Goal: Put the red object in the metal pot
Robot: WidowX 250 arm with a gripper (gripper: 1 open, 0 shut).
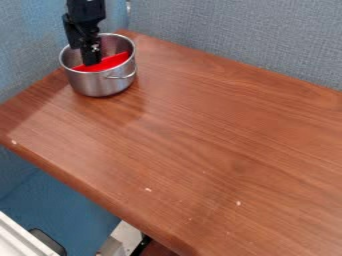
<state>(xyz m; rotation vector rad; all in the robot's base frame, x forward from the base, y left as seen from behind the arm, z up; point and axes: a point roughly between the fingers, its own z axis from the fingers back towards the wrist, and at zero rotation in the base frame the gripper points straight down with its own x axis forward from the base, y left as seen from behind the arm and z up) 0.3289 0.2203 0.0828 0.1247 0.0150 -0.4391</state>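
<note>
The metal pot [96,84] stands at the far left corner of the wooden table. The red object [110,63] lies inside it, its red surface showing across the pot's interior. My gripper [88,51] is black and hangs over the pot's left half, with its fingertips just above the red object. The fingers stand apart and hold nothing.
The wooden table [201,140] stretches to the right and front of the pot. A blue-grey wall [241,35] runs close behind the pot and the arm. The table's left edge drops off just past the pot.
</note>
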